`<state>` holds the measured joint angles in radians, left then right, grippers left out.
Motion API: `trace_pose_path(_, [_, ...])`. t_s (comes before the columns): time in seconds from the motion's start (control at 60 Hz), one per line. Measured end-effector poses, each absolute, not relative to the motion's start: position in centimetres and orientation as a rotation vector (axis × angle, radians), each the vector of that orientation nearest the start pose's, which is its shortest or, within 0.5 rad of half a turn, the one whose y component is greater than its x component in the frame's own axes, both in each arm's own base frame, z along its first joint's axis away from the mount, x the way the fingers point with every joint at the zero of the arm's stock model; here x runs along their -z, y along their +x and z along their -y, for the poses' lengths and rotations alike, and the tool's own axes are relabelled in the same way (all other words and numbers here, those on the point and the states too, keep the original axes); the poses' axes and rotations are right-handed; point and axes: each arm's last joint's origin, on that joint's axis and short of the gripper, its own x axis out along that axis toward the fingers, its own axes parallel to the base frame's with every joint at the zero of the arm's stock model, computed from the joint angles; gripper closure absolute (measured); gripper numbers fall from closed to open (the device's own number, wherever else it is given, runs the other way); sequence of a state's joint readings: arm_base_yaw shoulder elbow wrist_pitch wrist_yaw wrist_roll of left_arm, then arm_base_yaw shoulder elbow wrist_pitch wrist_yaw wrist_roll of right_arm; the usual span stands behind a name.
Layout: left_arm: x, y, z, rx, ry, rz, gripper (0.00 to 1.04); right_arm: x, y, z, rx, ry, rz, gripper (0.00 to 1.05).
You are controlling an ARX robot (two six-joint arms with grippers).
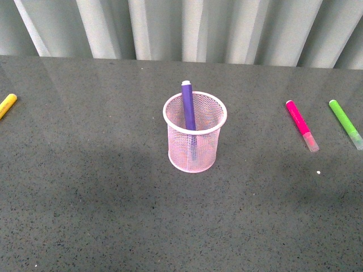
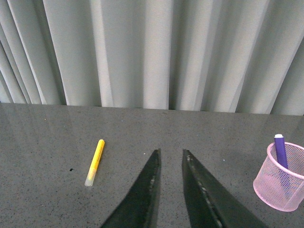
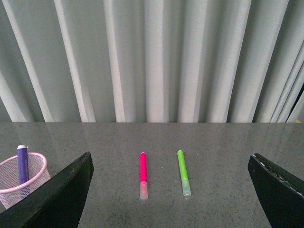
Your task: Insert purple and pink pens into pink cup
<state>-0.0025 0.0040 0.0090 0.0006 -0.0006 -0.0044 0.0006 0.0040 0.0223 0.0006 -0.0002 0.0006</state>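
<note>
The pink cup stands upright mid-table, with the purple pen standing inside it, leaning against the rim. Both also show in the left wrist view, cup and pen, and in the right wrist view, cup and pen. The pink pen lies flat on the table at the right; it also shows in the right wrist view. My left gripper is shut and empty, left of the cup. My right gripper is wide open and empty, short of the pink pen. Neither arm shows in the front view.
A lime-green marker lies right of the pink pen, also seen in the right wrist view. A yellow marker lies at the far left edge, also in the left wrist view. A grey pleated curtain backs the dark table.
</note>
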Motion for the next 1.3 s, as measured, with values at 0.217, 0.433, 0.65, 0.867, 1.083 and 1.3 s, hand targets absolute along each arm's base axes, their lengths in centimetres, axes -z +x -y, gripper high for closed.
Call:
trace_pose_path(0.217, [-16.6, 9.7, 0.0, 0.002, -0.004, 0.006, 0.45, -16.8, 10.2, 0.6, 0.179, 0.088, -0.252, 0.07])
trace_pose_path(0.433, [-16.6, 9.7, 0.0, 0.002, -0.004, 0.006, 0.06, -19.0, 15.1, 2.9, 0.146, 0.163, -0.381, 0.07])
trace_pose_path(0.65, [-16.6, 9.7, 0.0, 0.002, -0.004, 0.006, 0.07, -18.8, 23.5, 4.5, 0.069, 0.212, -0.611, 0.07])
trace_pose_path(0.867, [-16.6, 9.7, 0.0, 0.002, -0.004, 0.006, 0.07, -16.8, 30.9, 4.0, 0.076, 0.202, -0.732, 0.07])
trace_pose_path(1.083, [-16.6, 9.7, 0.0, 0.002, -0.004, 0.006, 0.07, -14.3, 34.5, 1.7, 0.046, 0.144, -0.825, 0.07])
trace_pose_path(1.3, [-16.6, 9.7, 0.0, 0.002, -0.004, 0.006, 0.07, -12.7, 37.2, -0.2, 0.024, 0.105, -0.875, 0.07])
